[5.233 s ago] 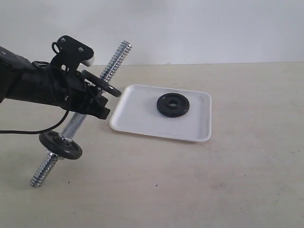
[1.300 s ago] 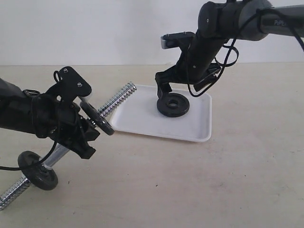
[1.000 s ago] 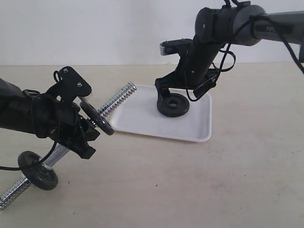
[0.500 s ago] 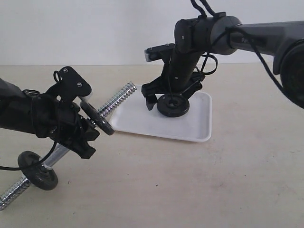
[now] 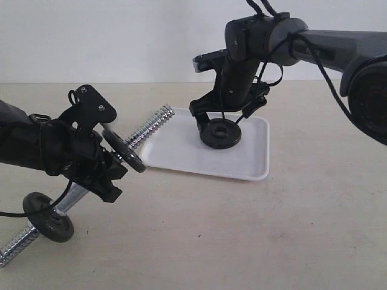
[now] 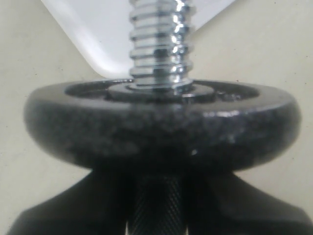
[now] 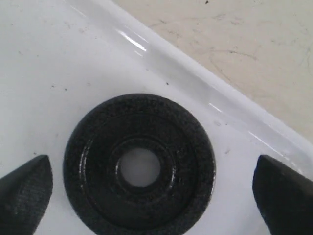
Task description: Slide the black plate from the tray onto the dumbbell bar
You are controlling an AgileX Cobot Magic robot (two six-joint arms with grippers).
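One black plate lies flat on the white tray. My right gripper hovers just over it, open. In the right wrist view the plate sits between the two fingertips, apart from both, with the gripper straddling it. My left gripper is shut on the middle of the dumbbell bar, which slants up toward the tray. Two more black plates ride on the bar, one above the gripper and one low down. The left wrist view is filled by the upper plate and the thread.
The tray lies on a beige table. The bar's threaded tip points at the tray's near-left corner. The bar's lower threaded end nearly touches the table at the left edge.
The right arm came in over the tray and lowered its open gripper round the plate. The left arm tilted the bar lower early on, then stayed still.
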